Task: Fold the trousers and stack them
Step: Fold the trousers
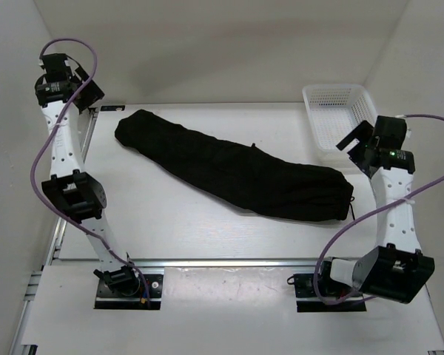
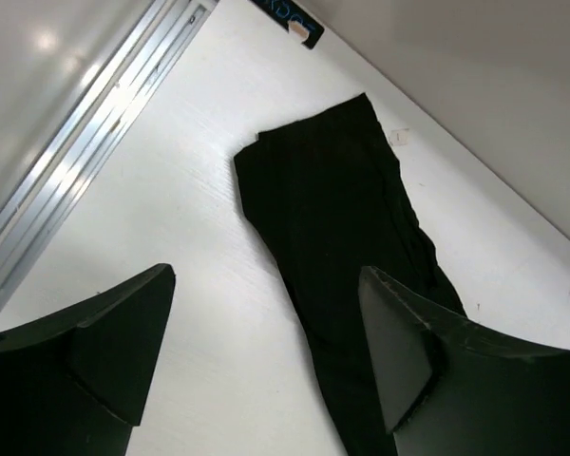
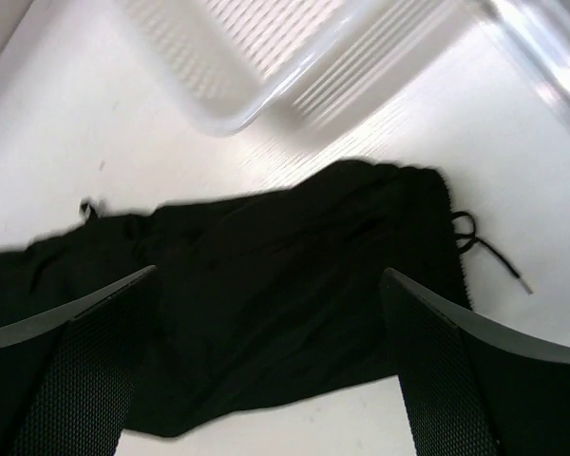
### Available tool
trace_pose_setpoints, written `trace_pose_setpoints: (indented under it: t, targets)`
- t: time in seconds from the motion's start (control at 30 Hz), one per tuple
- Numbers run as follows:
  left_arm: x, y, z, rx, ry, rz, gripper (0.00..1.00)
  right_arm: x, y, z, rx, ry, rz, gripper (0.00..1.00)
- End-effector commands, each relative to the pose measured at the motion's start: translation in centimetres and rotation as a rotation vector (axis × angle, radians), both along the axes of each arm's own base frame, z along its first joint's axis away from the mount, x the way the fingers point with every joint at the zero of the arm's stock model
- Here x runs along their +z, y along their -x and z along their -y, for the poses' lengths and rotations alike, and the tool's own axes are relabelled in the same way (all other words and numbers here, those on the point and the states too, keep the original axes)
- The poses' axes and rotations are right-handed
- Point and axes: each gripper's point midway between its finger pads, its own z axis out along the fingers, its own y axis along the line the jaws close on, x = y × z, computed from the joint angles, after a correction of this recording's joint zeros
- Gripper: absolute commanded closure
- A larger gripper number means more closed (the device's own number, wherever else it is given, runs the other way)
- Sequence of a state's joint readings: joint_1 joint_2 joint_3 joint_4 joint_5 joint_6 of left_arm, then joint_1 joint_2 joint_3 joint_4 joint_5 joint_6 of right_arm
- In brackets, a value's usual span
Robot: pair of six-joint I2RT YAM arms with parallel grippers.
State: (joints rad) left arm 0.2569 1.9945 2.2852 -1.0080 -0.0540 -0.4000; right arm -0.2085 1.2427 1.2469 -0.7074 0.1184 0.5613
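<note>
- The left arm reaches to the far left corner of the table [image 1: 170, 229]. The left gripper [image 2: 266, 277] hangs above the surface with its two fingers spread wide and nothing between them.
- A metal rail [image 2: 85, 142] runs along the left edge of the table, just beside that gripper.
- The trousers [image 1: 229, 166] lie flat as one long black band, slanting from the far left towards the near right. They look folded lengthwise, one leg over the other.
- From the left wrist camera, the leg end of the trousers sits just below and beyond the open fingers, not touched by them.
- The right end of the trousers is wider and rounded, and it stops near the right arm.
- A thin drawstring [image 3: 494, 255] trails out of that end onto the bare table.
- The right gripper [image 3: 268, 274] hovers over the wide end of the trousers. Its fingers are set far apart and grip nothing. It does not touch the cloth.
- A white mesh basket [image 1: 337, 88] stands at the far right corner, just beyond the right gripper and apart from the trousers.
</note>
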Motion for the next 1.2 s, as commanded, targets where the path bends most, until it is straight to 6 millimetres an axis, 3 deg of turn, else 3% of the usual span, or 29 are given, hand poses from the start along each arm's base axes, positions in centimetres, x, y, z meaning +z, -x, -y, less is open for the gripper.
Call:
trace_pose_setpoints:
  t: [0.0,0.1,0.23,0.3,0.37,0.4,0.57,0.7,0.73,0.77,0.8,0.9,0.93,1.0,1.17]
  targets:
    - [-2.3,0.6,1.3,-0.022,0.045,-0.052,0.1,1.2,0.7,-3.7,0.15,0.006,0.014,0.0]
    - [-5.5,-0.3,2.1,-0.052,0.109,-0.108,0.01,-0.6,1.5,-5.3,0.183,0.01,-0.036,0.0]
    - [-9.7,-1.3,3.1,-0.095,0.154,-0.184,0.01,-3.5,2.9,-7.5,0.226,-0.052,-0.101,0.0]
    - [-11.8,-2.0,3.4,-0.103,0.164,-0.222,0.08,-4.7,3.4,-8.0,0.235,-0.086,-0.125,0.0]
    - [-12.5,-2.8,3.9,-0.118,0.171,-0.226,0.1,-6.0,4.2,-8.5,0.228,-0.122,-0.157,0.0]
    - [-14.1,-2.8,3.9,-0.116,0.182,-0.264,0.1,-6.4,4.5,-8.5,0.227,-0.123,-0.168,0.0]
    - [-18.4,-1.5,4.6,-0.093,0.194,-0.399,0.0,-7.8,5.6,-9.5,0.243,-0.196,-0.204,0.0]
    - [-20.4,-1.4,5.0,-0.094,0.223,-0.426,0.0,-9.6,7.6,-10.2,0.213,-0.303,-0.251,0.0]
    - [-21.6,-1.8,5.7,-0.11,0.236,-0.442,0.0,-9.7,8.1,-10.2,0.203,-0.324,-0.245,0.0]
    - [-22.1,-2.2,6.2,-0.124,0.242,-0.443,0.0,-11.1,9.3,-10.4,0.189,-0.356,-0.28,0.0]
    - [-21.4,-3.4,6.0,-0.127,0.233,-0.41,0.0,-11.5,9.5,-10.1,0.167,-0.382,-0.271,0.0]
    - [-22.1,-5.0,7.5,-0.169,0.226,-0.404,0.0,-12.6,10.5,-10.9,0.145,-0.489,-0.264,0.0]
    - [-23.0,-5.5,8.4,-0.188,0.233,-0.411,0.0,-12.7,10.1,-11.0,0.141,-0.509,-0.242,0.0]
    - [-23.0,-6.2,8.9,-0.192,0.233,-0.4,0.0,-13.3,10.2,-11.6,0.117,-0.566,-0.245,0.0]
    - [-25.7,-5.7,9.2,-0.171,0.24,-0.454,0.0,-14.7,8.5,-11.8,0.073,-0.637,-0.215,0.0]
